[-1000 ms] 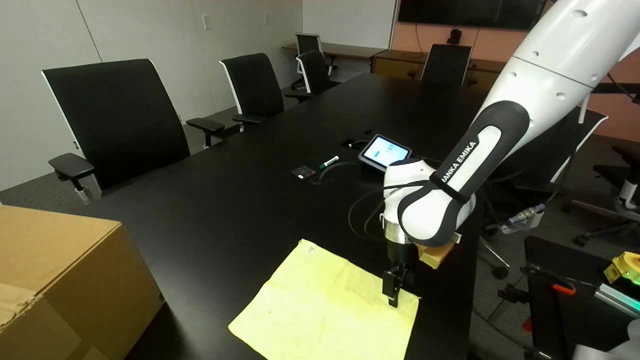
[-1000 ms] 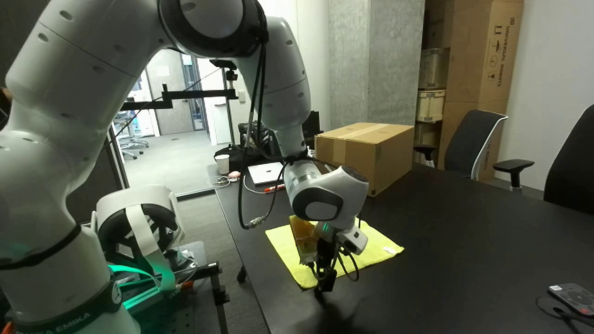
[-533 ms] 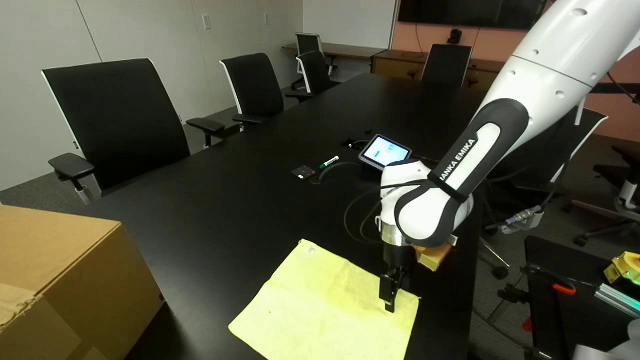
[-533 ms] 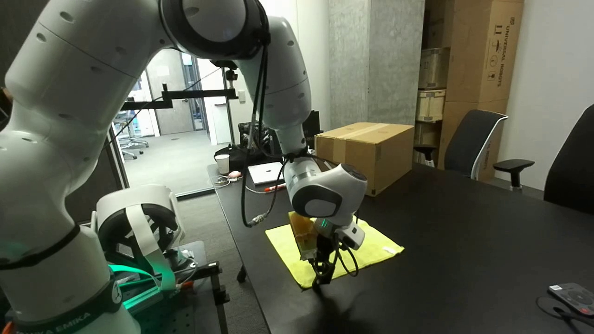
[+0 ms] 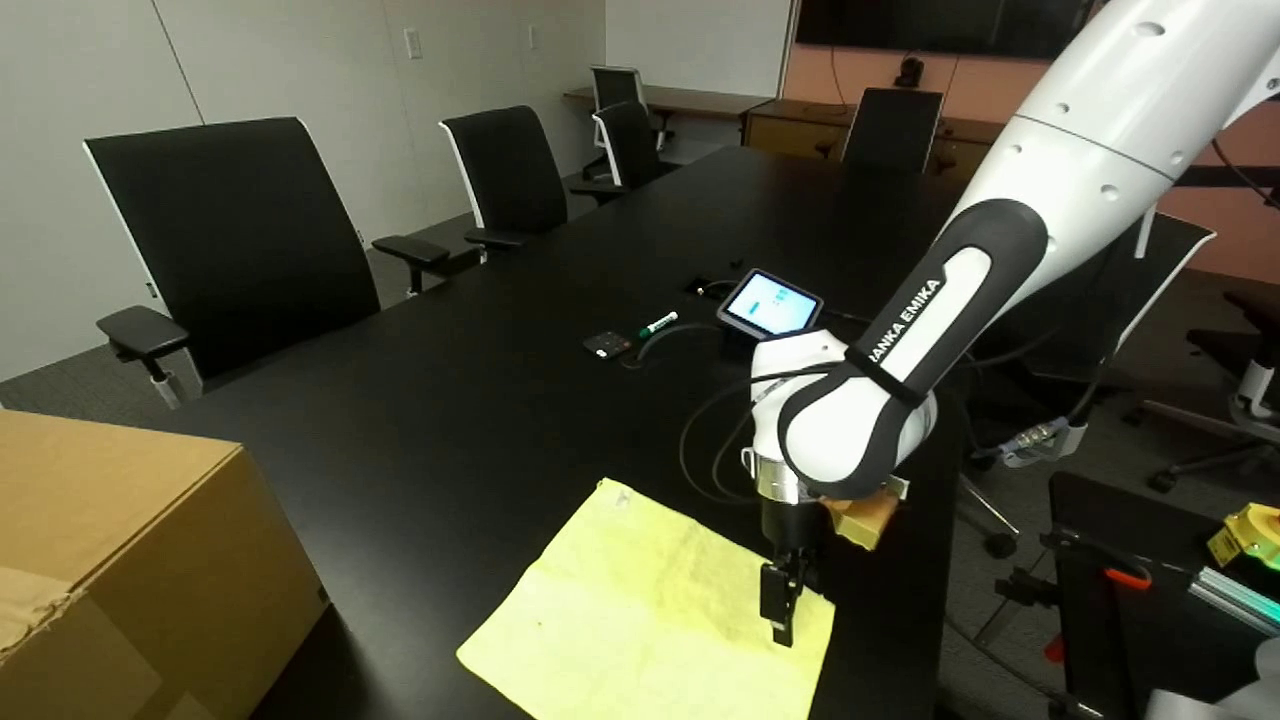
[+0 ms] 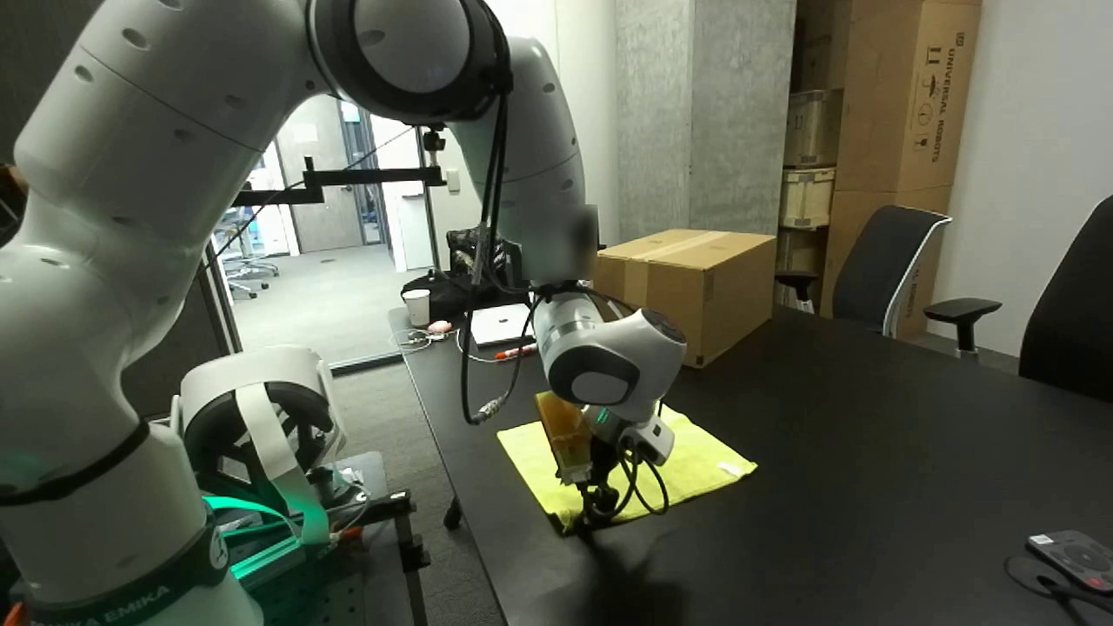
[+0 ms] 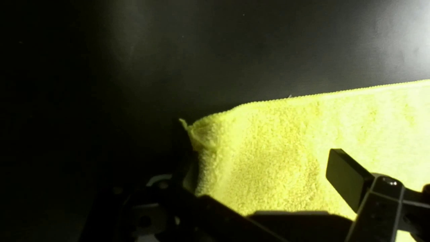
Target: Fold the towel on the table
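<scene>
I have the yellow towel (image 5: 640,620) spread out and unfolded on the black table (image 5: 420,440), close to the table's edge. On my wrist view one corner looks slightly rumpled, with a small tip of thread or fabric poking out from it. My gripper (image 7: 268,178) hangs at that corner with its fingers (image 7: 349,181) well apart and towel showing between them. One finger stands over the cloth; the opposite one is a dark shape at the towel's border, and I can't tell whether it touches the fabric or sits just beside it.

The arm (image 5: 1090,160) bends down to that corner in both exterior views, with an amber block (image 6: 563,439) at its wrist. Near the towel, but apart from it, I've got a big cardboard box (image 5: 150,560) on the table. In an exterior view I can make out a lit touch panel (image 5: 770,303), a green marker (image 5: 659,324) and a small dark remote (image 5: 607,345) farther along the table. In an exterior view there's also a silver laptop (image 6: 498,323), an orange marker (image 6: 516,352) and a white cup (image 6: 417,307) toward the table's end. Off the table, a white headset (image 6: 268,435) rests on a dark stand (image 6: 356,565) beside the arm's base, and black chairs (image 5: 235,240) line the long side.
</scene>
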{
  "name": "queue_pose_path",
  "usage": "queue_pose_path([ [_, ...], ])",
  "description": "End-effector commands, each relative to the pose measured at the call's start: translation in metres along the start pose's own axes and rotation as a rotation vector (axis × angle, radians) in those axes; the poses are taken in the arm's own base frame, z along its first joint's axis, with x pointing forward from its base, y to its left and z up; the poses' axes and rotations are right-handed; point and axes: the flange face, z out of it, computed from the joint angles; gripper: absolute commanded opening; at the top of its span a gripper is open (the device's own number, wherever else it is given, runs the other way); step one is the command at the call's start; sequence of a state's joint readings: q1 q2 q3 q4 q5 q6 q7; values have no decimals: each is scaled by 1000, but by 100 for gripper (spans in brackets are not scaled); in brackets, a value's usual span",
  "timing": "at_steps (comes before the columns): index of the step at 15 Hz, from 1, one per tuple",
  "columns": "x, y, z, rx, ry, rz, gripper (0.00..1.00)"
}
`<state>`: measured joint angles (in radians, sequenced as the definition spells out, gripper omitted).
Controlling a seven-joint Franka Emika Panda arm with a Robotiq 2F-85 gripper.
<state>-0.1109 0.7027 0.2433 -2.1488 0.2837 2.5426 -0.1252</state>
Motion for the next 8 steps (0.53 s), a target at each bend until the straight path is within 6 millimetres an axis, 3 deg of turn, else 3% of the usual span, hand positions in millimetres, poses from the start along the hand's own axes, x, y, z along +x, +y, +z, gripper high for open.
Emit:
queue_pose_path([
  [1,4,-2,10,37,-38,-10,100],
  [3,4,-1,10,34,-45,-7,99],
  [4,5,0,9,32,-45,-4,86],
  [5,6,0,9,25,-46,1,84],
  [6,6,1,8,23,-47,3,75],
  [8,7,2,5,18,-52,7,52],
])
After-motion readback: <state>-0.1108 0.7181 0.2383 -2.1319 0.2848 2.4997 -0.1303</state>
